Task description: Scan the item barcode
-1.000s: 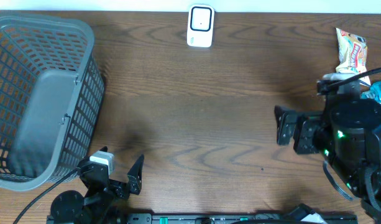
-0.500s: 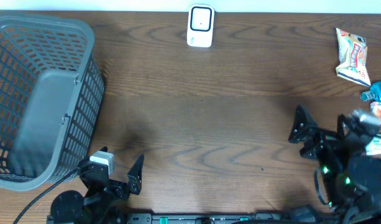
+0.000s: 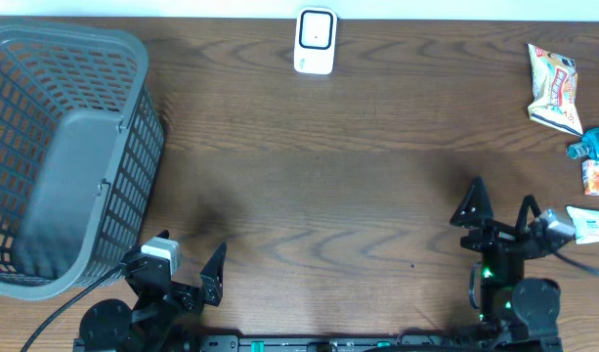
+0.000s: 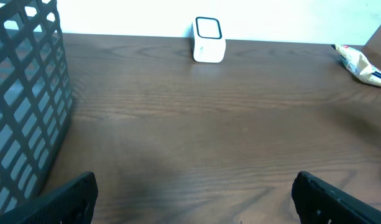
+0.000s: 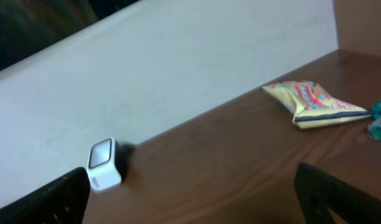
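Observation:
The white barcode scanner point(image 3: 316, 41) stands at the table's far edge, also visible in the left wrist view point(image 4: 209, 48) and the right wrist view point(image 5: 105, 163). Items lie along the right edge: a yellow snack bag point(image 3: 553, 88) point(image 5: 314, 102) point(image 4: 361, 65), a teal bottle point(image 3: 597, 144) point(image 5: 380, 118), a small orange pack point(image 3: 597, 178) and a white packet point(image 3: 592, 225). My right gripper point(image 3: 499, 210) point(image 5: 193, 199) is open and empty near the front edge, just left of the white packet. My left gripper point(image 3: 187, 269) point(image 4: 196, 202) is open and empty at the front left.
A large grey plastic basket point(image 3: 64, 147) point(image 4: 22, 112) fills the left side of the table, right behind my left gripper. A cable runs from the left arm toward the front left corner.
My right arm has pulled back from beside the items at the right edge toward the front of the table, still open and empty. The left arm has not moved.

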